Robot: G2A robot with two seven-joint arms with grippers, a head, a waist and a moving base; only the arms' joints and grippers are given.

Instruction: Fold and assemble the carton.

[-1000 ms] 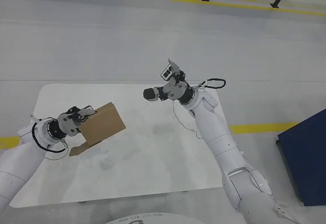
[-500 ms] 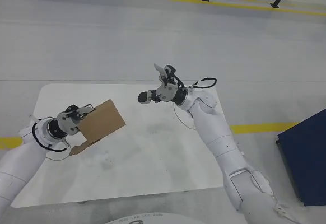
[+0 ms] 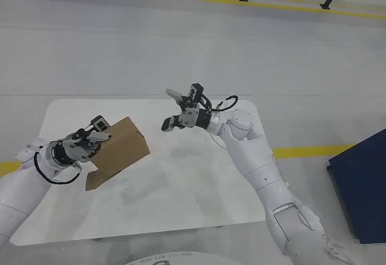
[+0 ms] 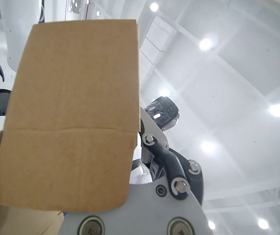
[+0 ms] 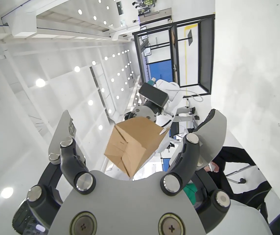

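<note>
Carton (image 3: 117, 151) up off the white table (image 3: 180, 199), left of centre in the top view: a brown cardboard box, tilted, with one loose flap (image 3: 95, 177) hanging down at its lower left corner. At the box's left edge is the left gripper (image 3: 95, 137), clamped tight on the cardboard. From the left wrist view the carton (image 4: 73, 113) is right against the camera, a creased brown face pressed in beside the left gripper (image 4: 140, 125). Across to the middle of the top view, near the table's far edge, the right gripper (image 3: 172, 109) hangs in the air, well apart from the box. Its two fingers (image 3: 174, 95) are spread wide with nothing between them. The right wrist view shows the same thing: the right gripper (image 5: 140, 133) is splayed, and the carton (image 5: 135, 143) is framed farther off between the fingertips. Out on the right of the top view a yellow line (image 3: 312, 151) runs along the grey floor, and a dark blue panel (image 3: 379, 185) sits at the frame's right edge.
</note>
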